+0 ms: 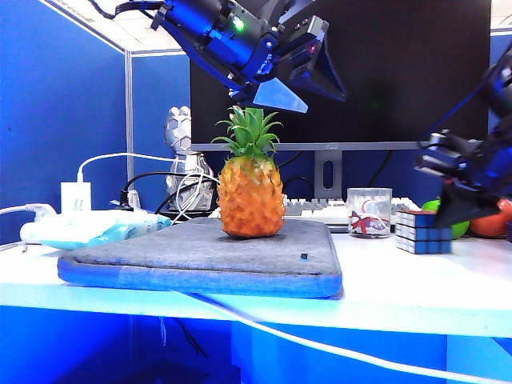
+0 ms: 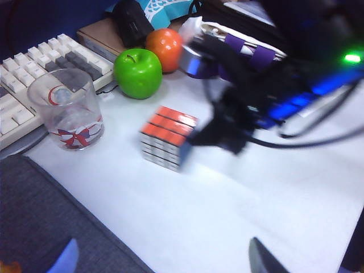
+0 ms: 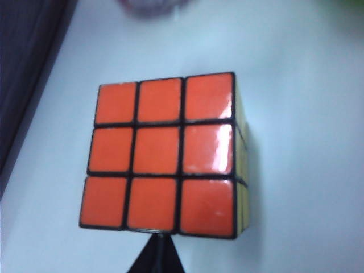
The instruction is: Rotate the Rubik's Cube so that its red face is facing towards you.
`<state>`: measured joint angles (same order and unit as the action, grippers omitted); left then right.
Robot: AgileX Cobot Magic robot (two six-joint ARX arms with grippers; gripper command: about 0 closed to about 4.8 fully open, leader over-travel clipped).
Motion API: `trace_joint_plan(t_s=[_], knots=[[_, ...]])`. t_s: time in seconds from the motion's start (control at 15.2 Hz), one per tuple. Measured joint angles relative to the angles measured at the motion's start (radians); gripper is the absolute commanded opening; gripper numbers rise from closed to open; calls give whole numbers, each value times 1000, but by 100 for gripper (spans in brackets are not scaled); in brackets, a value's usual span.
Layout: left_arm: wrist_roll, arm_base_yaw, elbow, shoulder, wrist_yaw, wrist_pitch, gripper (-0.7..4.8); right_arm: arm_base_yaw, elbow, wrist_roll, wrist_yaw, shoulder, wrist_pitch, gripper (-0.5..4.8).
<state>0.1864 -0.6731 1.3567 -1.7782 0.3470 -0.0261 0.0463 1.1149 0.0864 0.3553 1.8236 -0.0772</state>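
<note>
Exterior view, left to right: a soft grey fabric pad (image 1: 200, 256) lies on the smooth white table (image 1: 416, 288), and one knobbly orange plastic pineapple (image 1: 250, 188) with spiky green leaves stands upright on it. High over the pineapple hangs the left gripper (image 1: 300, 76), its two flat pale fingers spread wide and holding nothing. Behind the pad sits one keyboard (image 1: 320, 210) with square pale keys. Next comes one clear cylindrical glass (image 1: 369, 212) with a red bow print. Just beside it stands the one cube (image 1: 422, 232), boxy, glossy squares in a black grid, blue squares facing this camera. The right gripper (image 1: 460, 210), dark and angular, is low at the cube's far-right upper edge; its fingers are pressed together with nothing between them.

Left wrist view shows one round shiny green apple (image 2: 137, 73) and one orange round fruit (image 2: 164, 49) beyond the cube (image 2: 168, 138), whose top is orange-red.

Right wrist view looks straight down on that red face (image 3: 162, 156): nine glossy orange-red squares, a yellow side just showing, and the closed dark fingertips (image 3: 158, 256) at its edge.
</note>
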Motion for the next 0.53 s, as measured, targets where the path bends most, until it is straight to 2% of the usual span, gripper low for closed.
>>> trace_joint_plan(t_s=[0.13,0.53], knots=[[0,0,0,0,-5,0,398,0,115,-10,-28,87,-19,-1],[0,0,0,-3,-10,0,398,0,232,-39,-64,110,-80,-1]])
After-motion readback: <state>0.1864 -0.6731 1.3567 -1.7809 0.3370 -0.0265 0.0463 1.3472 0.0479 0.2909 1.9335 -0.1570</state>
